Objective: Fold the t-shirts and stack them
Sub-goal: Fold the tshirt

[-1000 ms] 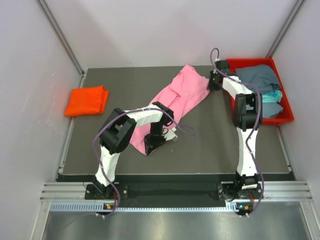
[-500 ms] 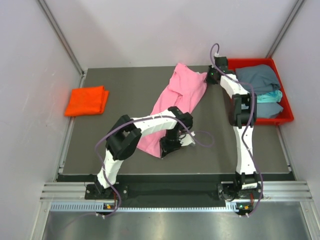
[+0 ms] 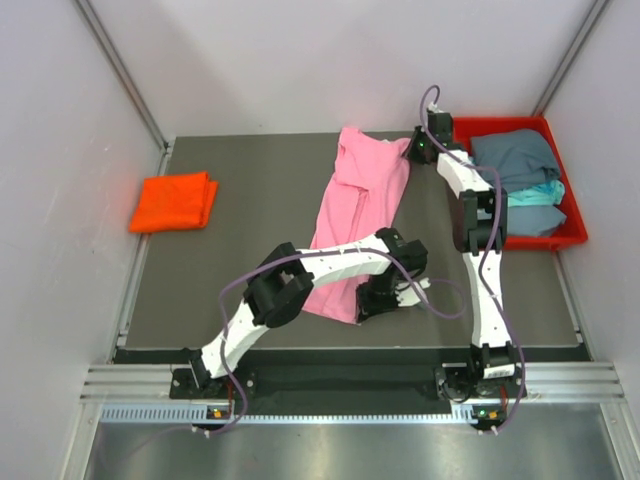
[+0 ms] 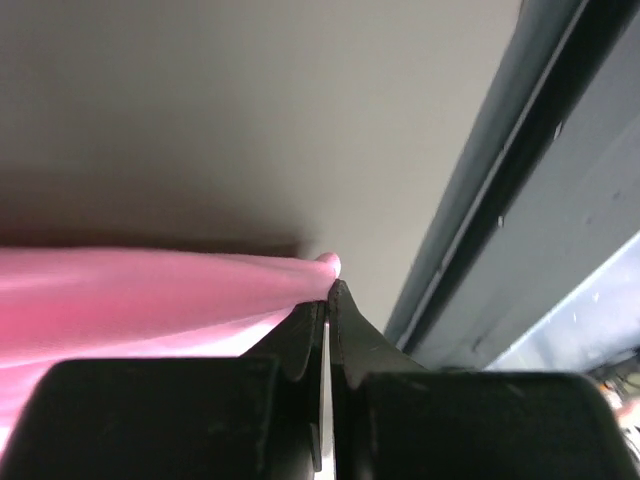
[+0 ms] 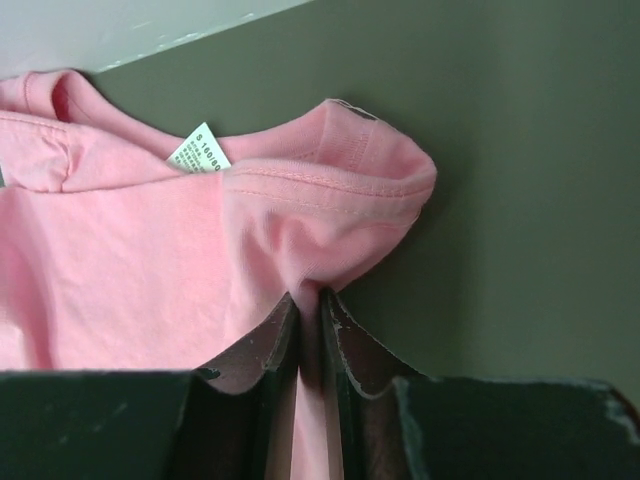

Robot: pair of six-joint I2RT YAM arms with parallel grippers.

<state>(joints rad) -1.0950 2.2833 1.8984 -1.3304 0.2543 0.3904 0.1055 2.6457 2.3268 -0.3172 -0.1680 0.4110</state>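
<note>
A light pink t-shirt [image 3: 355,215] lies stretched in a long strip from the table's far edge toward the near middle. My right gripper [image 3: 420,150] is shut on its collar end [image 5: 330,180] at the back, where a white label shows. My left gripper [image 3: 372,305] is shut on the shirt's near corner [image 4: 200,285], close to the table's front edge. A folded bright orange t-shirt [image 3: 175,200] rests at the far left. Grey-blue [image 3: 515,155] and teal [image 3: 540,195] t-shirts lie in the red tray [image 3: 572,235].
The red tray stands at the table's back right, right beside my right arm. White walls close in the table on three sides. A metal rail [image 3: 350,380] runs along the near edge, just past my left gripper.
My left gripper has dragged the shirt's near corner to the right and toward the front edge. The right gripper has closed on the collar and shifted slightly back. The shirt now lies straighter.
</note>
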